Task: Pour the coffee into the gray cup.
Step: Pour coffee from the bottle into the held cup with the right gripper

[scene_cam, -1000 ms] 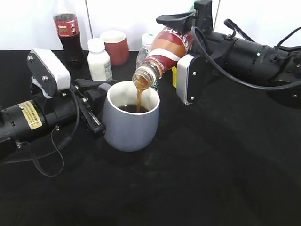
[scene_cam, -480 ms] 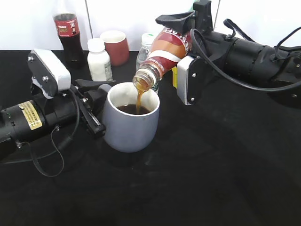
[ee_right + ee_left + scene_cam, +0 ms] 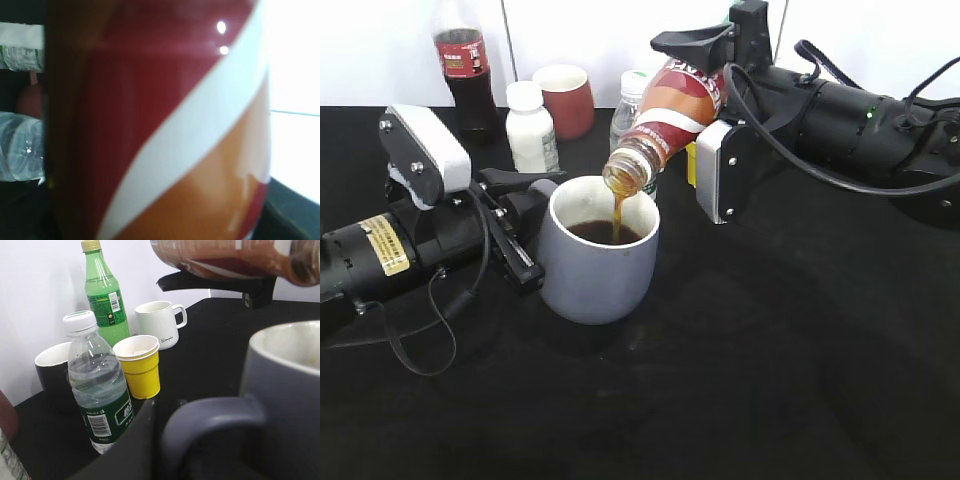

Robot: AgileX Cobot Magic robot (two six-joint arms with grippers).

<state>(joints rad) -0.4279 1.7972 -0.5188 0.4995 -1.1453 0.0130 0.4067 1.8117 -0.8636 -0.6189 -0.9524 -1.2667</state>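
The gray cup (image 3: 595, 270) is held above the black table, part filled with brown coffee. My left gripper (image 3: 520, 225) is shut on the cup's handle (image 3: 210, 420). My right gripper (image 3: 705, 70) is shut on the coffee bottle (image 3: 670, 105), which has a red, white and orange label. The bottle is tilted mouth down over the cup, and a thin brown stream (image 3: 618, 215) runs into the cup. The bottle's label fills the right wrist view (image 3: 160, 120). Its body shows at the top of the left wrist view (image 3: 230, 257).
Behind the cup stand a cola bottle (image 3: 460, 60), a white pill bottle (image 3: 530, 125), a red cup (image 3: 565, 98) and a water bottle (image 3: 97, 390). A yellow paper cup (image 3: 140, 365), a white mug (image 3: 160, 322), a black mug (image 3: 52, 370) and a green bottle (image 3: 102, 290) stand further back.
The coffee keeps streaming and its level in the cup has risen a little. Both arms hold almost still.
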